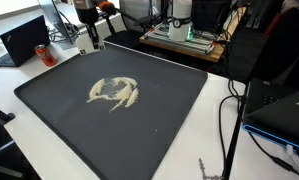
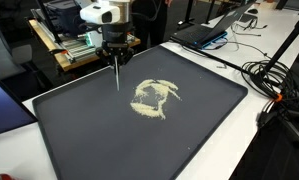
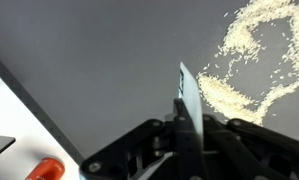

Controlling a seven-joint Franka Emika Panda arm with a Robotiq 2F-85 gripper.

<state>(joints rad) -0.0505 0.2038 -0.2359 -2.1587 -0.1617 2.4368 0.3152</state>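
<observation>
Downward-pointing fingers [image 2: 116,52] tight around blade [image 2: 117,76]

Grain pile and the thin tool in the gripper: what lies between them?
Only bare dark mat, seen in an exterior view between the thin tool held by the gripper and the grain pile.

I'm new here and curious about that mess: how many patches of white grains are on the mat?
1. A loose ring of grains lies near the middle of the dark mat, close to the thin tool in the hand. None seems hidden.
</observation>
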